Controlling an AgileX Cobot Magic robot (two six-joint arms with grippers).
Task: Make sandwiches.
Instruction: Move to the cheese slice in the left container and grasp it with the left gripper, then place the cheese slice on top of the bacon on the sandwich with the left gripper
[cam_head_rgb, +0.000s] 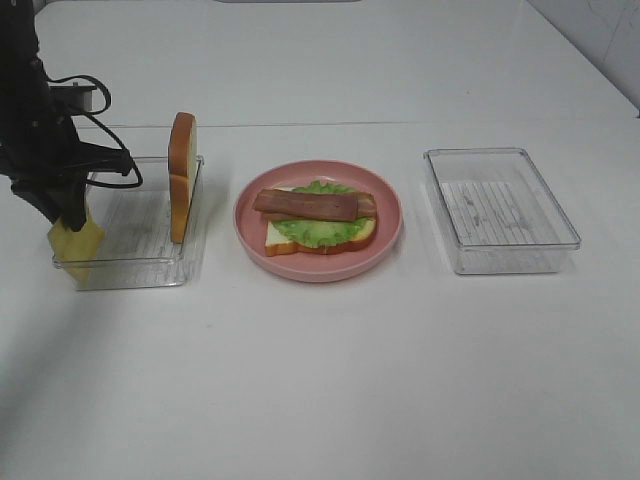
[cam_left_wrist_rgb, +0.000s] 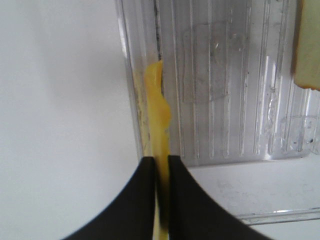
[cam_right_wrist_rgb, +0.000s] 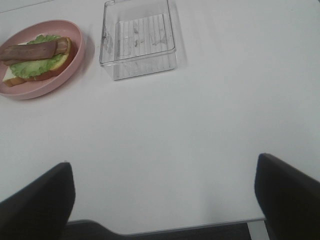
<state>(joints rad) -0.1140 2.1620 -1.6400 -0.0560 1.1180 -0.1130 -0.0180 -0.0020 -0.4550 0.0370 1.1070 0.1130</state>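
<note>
The left gripper (cam_left_wrist_rgb: 160, 161), pinched shut on the yellow cheese (cam_left_wrist_rgb: 157, 100) at the nine o'clock wall of the tray (cam_head_rgb: 140, 276), well apart from the sandwich (cam_head_rgb: 318, 226) on the plate (cam_head_rgb: 391, 225), seems to hold only an edge, so the slice could slip or snag.

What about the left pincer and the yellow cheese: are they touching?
Touching. The left wrist view shows the yellow cheese pinched between the jaws of the left pincer, with no gap on either side.
</note>
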